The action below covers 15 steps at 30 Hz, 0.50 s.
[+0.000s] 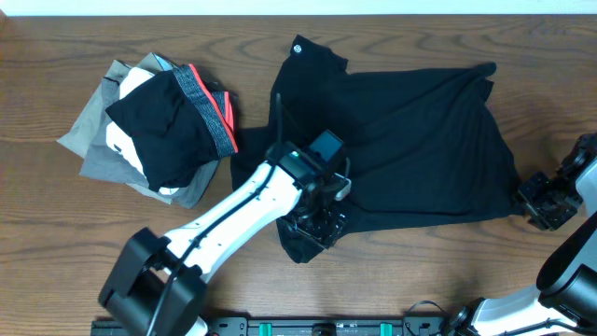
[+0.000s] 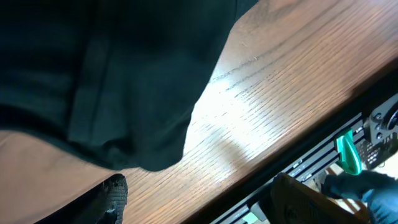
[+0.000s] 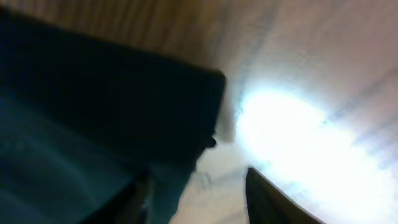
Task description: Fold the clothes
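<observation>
Shirt (image 1: 420, 140): black, spread rumpled across the centre-right of the table (image 1: 56, 243).
Marking: small round white logo (image 1: 298, 49) at its top-left corner; no lettering legible.
Clothes pile (image 1: 159, 121): left of Shirt, beside it.
Left gripper (image 1: 317, 222): over Shirt's lower-left corner, jaws parted.
Right gripper (image 1: 544, 201): at Shirt's lower-right edge; grip cannot be told, view blurred.
Open room: bare wood along the near edge.

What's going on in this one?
Two robot arms are at a black shirt that lies rumpled and not yet folded on the wooden table. The left gripper is at the shirt's front left corner, jaws open. The right gripper is at the front right corner. Its fingers look apart in a blurred wrist view, and no grip shows. A pile of other clothes lies apart, further left.
</observation>
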{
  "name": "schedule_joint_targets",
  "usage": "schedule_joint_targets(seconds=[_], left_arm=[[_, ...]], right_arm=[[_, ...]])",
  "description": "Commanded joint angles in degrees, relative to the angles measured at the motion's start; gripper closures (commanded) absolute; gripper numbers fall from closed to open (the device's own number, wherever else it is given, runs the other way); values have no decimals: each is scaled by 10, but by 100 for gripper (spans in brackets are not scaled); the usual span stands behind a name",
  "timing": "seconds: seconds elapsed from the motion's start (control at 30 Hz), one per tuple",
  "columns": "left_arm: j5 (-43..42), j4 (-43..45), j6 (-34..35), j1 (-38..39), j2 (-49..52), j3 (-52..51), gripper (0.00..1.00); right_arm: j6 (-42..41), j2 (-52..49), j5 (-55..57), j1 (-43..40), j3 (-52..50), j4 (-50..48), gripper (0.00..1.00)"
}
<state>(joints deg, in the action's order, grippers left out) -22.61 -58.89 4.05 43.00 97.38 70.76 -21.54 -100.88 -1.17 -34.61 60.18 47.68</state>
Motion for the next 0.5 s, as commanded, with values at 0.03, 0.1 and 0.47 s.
schedule_joint_targets(seconds=[0.03,0.1,0.47], left_arm=[[-7,-1,-10,3,17,2,23],[-3,1,-10,3,19,1,23],[40,-3,-10,3,19,-1,20]], right_arm=[[-14,-4,-23,-2,-19,-25,60],[-17,-4,-23,-2,-26,-34,60],[5,61,-11,-7,49,14,99]])
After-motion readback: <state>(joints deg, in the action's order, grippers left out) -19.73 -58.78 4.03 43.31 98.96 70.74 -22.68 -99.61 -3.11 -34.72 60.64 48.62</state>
